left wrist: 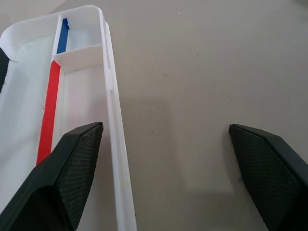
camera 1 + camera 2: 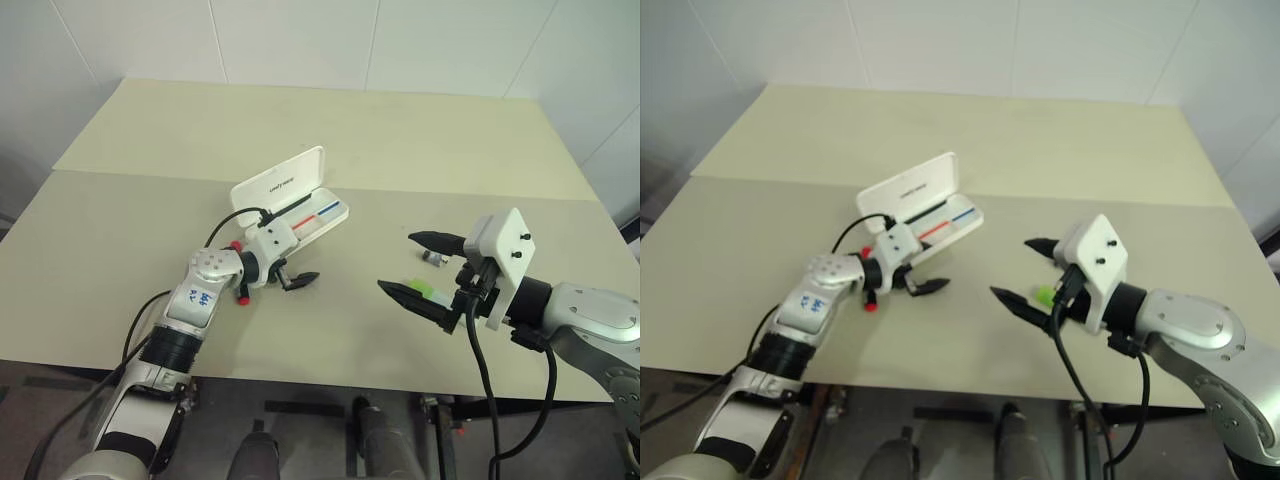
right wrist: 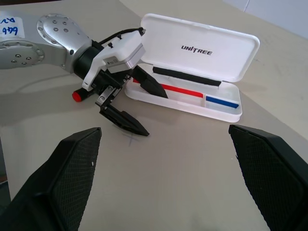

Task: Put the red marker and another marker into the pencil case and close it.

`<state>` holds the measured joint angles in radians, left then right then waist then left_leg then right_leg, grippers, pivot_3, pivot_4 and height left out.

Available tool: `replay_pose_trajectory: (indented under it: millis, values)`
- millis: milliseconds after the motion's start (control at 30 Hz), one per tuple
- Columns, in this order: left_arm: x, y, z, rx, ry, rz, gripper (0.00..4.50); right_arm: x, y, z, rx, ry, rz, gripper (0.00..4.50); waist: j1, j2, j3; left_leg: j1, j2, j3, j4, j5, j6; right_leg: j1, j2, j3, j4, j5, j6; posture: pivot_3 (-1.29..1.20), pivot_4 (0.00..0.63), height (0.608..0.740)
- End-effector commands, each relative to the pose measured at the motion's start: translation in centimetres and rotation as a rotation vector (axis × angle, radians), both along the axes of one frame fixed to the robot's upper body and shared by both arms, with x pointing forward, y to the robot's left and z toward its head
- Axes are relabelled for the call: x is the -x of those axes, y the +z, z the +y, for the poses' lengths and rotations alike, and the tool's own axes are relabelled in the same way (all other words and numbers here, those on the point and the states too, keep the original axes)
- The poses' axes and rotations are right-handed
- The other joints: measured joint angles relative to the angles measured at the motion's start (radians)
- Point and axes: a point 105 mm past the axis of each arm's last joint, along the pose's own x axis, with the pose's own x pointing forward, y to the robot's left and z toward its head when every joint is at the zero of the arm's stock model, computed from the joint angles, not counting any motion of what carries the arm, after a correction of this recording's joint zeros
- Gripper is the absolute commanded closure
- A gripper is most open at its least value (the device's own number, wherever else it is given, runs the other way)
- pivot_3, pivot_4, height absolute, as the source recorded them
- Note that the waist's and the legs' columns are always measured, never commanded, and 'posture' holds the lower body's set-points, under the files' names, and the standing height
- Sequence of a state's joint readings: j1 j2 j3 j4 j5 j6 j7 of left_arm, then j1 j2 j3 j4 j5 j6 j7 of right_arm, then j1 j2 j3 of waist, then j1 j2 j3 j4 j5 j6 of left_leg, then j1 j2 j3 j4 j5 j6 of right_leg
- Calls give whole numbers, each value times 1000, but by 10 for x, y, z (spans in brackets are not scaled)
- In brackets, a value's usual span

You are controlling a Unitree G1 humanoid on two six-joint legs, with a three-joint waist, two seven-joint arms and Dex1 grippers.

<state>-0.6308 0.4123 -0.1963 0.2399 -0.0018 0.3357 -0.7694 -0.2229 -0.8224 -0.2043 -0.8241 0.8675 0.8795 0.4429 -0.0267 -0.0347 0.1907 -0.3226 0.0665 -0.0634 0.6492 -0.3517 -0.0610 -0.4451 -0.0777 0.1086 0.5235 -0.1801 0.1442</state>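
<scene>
Pencil case (image 3: pixel 192 72): flat white plastic case with rounded corners, hinged open on the beige table (image 2: pixel 400 130); lid stands up at the back with black "UNITREE" lettering and a black strip along its lower edge; a red stripe and a blue stripe run along the tray, with a small divider near the blue end.
Red marker (image 3: pixel 77 95): its red end pokes out from under the left wrist; it lies on the table just beside the case's near end, mostly hidden by the arm.
Green-capped marker (image 2: pixel 418 287): bright green cap with pale body, on the table between the right gripper's fingers as seen from the head, well apart from the case.
Left gripper (image 3: pixel 137 106): fingers spread wide, empty; one fingertip over the tray's near end, the other over bare table in front of the case.
Right gripper (image 2: pixel 425 270): fingers spread wide, holding nothing, raised above the table, pointing toward the case.
</scene>
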Motion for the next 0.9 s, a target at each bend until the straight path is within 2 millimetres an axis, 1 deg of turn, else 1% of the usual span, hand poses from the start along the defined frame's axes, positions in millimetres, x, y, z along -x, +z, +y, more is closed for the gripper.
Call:
replay_pose_trajectory:
  millis: [33,300,400,433,467,567,600,667,700,800,900]
  values:
    - [-1,-2,-4,-45,2,36,41,6,9,0,13,-2,-48,0,1,0,0,0,0,0,0,0,0,0,0,0,0,0,0,0,150,740]
    - [2,-19,2,-165,36,143,41,8,9,0,17,-4,-47,0,-1,0,0,1,0,0,0,0,0,1,0,0,0,0,0,0,150,740]
    - [1,-21,5,-199,65,155,660,7,10,0,18,-5,-50,0,-2,0,0,2,0,0,0,0,0,1,0,0,0,0,0,0,150,740]
    - [1,-21,5,-198,66,154,1011,7,10,0,19,-6,-50,0,-2,0,0,2,0,0,0,0,0,1,0,0,0,0,0,0,150,740]
    - [1,-21,4,-195,65,156,1244,7,10,0,19,-6,-51,0,-2,0,0,2,0,0,0,0,0,2,0,0,0,0,0,0,150,740]
    - [1,-21,4,-196,71,161,2282,6,10,0,20,-7,-51,0,-2,0,0,2,0,0,0,0,0,2,0,0,0,0,0,0,150,740]
    - [0,-20,4,-194,74,159,2537,6,11,0,20,-8,-52,0,-2,0,0,3,0,0,0,0,0,2,0,0,0,0,0,0,150,740]
    - [-1,-19,3,-191,77,154,3167,5,11,-1,21,-10,-53,0,-2,0,0,3,0,0,0,0,0,2,0,0,0,0,0,0,150,740]
    - [-3,-18,3,-190,83,151,3558,5,11,-1,21,-10,-54,0,-2,0,0,3,0,0,0,0,0,2,0,0,0,0,0,0,150,740]
    - [-6,-13,2,-182,80,137,4483,4,12,-1,20,-12,-56,0,-1,0,0,3,0,0,-1,0,1,2,0,0,0,0,0,0,150,740]
    - [-10,-4,-3,-147,53,98,4483,4,12,-1,17,-11,-55,0,0,0,0,2,0,0,0,0,1,2,0,0,0,0,0,0,150,740]
